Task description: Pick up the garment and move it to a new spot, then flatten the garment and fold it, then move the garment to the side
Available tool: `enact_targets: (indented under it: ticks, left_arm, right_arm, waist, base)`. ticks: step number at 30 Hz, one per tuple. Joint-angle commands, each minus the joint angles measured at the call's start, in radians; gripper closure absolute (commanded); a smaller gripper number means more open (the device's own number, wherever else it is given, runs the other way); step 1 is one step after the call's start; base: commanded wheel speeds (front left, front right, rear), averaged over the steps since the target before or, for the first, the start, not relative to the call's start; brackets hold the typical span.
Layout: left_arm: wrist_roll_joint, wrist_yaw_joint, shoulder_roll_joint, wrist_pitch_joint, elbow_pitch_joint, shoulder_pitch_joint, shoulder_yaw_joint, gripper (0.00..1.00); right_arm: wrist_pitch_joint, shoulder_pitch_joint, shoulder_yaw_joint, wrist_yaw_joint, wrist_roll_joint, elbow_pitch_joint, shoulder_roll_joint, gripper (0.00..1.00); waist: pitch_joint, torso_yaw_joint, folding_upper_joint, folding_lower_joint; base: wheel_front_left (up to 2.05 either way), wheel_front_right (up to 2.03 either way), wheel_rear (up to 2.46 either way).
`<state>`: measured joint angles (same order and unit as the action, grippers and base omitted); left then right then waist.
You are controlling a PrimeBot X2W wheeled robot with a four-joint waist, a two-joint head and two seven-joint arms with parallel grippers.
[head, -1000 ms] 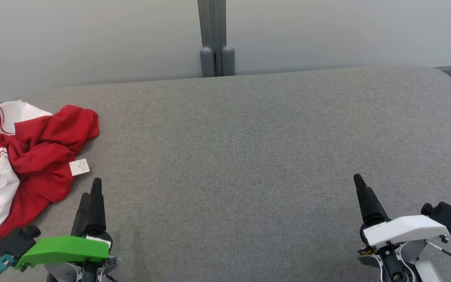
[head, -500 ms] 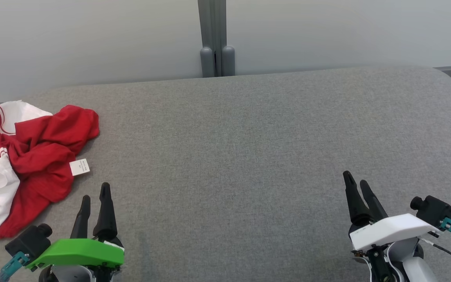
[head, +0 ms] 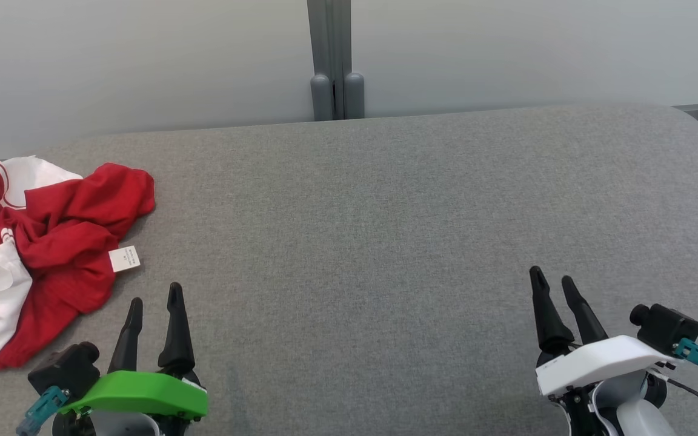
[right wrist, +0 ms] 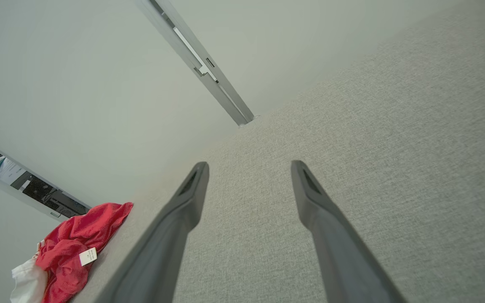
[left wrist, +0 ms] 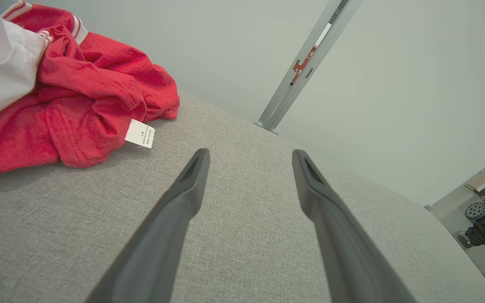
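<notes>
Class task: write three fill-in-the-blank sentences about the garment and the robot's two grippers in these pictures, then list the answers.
1. The crumpled garment is white and ____.
2. Of the left gripper and right gripper, the garment lies nearer the ____ one.
3. Both grippers stand ____, holding nothing.
Answers: red; left; open.
</notes>
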<state>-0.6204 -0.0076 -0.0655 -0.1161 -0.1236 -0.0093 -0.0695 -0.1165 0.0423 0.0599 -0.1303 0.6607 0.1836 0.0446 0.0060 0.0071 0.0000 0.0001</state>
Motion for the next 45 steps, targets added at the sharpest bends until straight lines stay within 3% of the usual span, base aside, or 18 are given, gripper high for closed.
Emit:
enact_targets:
  ticks: [1, 14, 45]
  left_arm:
    - [0.031, 0.007, -0.011, -0.011, 0.016, 0.003, -0.005, 0.00]
    - [0.173, 0.023, -0.012, -0.046, 0.040, 0.019, -0.016, 0.00]
    - [0.437, 0.013, 0.002, -0.114, 0.045, 0.030, -0.019, 0.00]
  right_arm:
    - [-0.011, 0.000, 0.012, 0.000, -0.045, -0.006, 0.003, 0.00]
    - [-0.045, 0.008, 0.068, 0.000, -0.197, -0.018, 0.004, 0.00]
    - [-0.114, -0.012, 0.050, 0.000, -0.455, -0.037, 0.006, 0.00]
  waist:
    - [-0.001, 0.000, 0.0000, -0.0001]
    - [0.004, -0.007, 0.0000, -0.0001]
    - [0.015, 0.005, 0.0000, -0.0001]
  base:
    - [0.00, 0.00, 0.00]
    - [0.00, 0.00, 0.00]
    - [0.00, 0.00, 0.00]
